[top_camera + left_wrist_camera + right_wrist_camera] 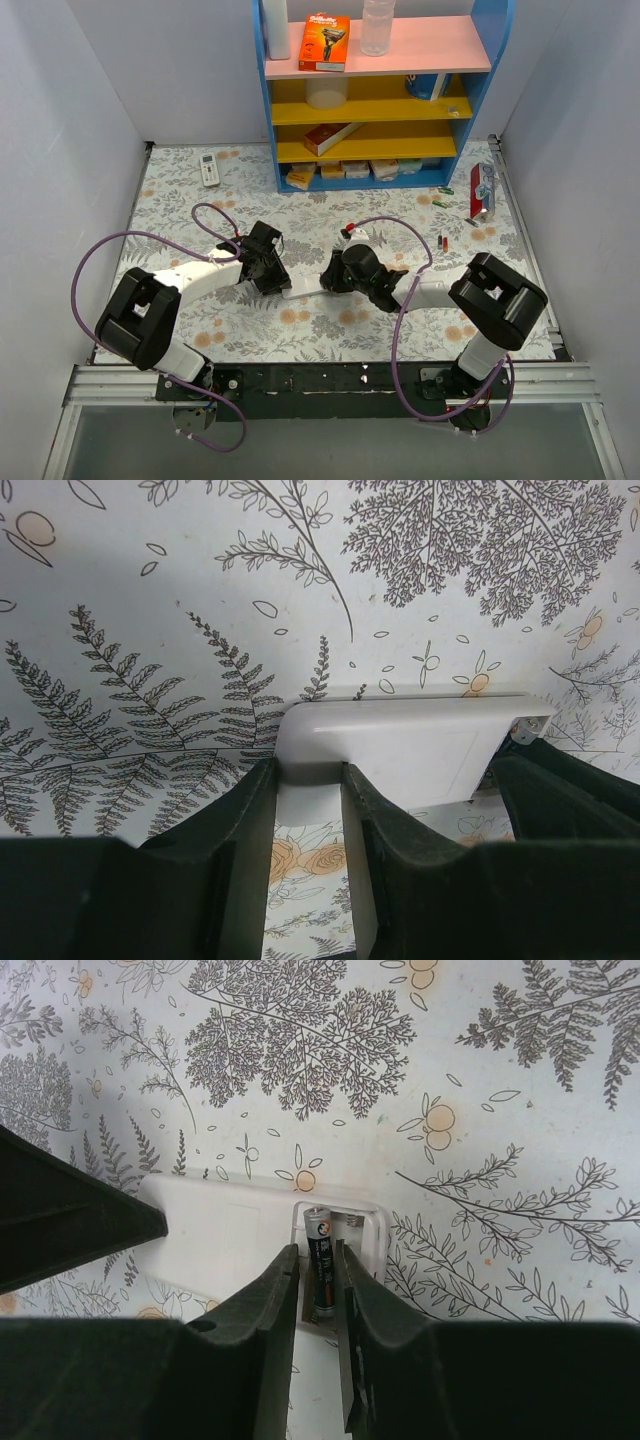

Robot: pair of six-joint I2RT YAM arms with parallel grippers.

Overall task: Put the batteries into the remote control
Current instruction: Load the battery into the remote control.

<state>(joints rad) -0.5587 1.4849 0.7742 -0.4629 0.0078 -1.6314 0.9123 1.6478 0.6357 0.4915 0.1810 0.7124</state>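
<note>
The battery [319,1232], dark-jacketed in the right wrist view with its metal cap pointing away from the camera, sat in the open compartment [352,1222] at 1 end of the remote control [220,1228]. Only 1 cell showed there. Whether it was fully seated against the contacts was too small to tell.

The right gripper [315,1250] straddled that cell with its jaws drawn narrow, 1 finger along each side. The pictures did not show whether they clamped the cell or merely flanked it. Coming in from above the slot probably let the fingers steer the cell straight down into its channel.

The remote lay back-up on the floral cloth [200,210], across the middle of the table between the 2 arms. At the end opposite the compartment, the left gripper [310,776] was closed on the remote, its fingers [250,820] pressed to either side of the white casing. That hold most likely braced the bar, so it would neither slide nor tip while the other arm pushed a cell against the spring.

Further out, loose batteries [443,241] with red jackets lay just beyond the right arm, within easy reach for the next pick. A few more small items lay scattered toward the foot of the blue shelf [497,60], beside a red pack [482,190]. A smaller remote with buttons [209,169] lay well apart at the far left.
</note>
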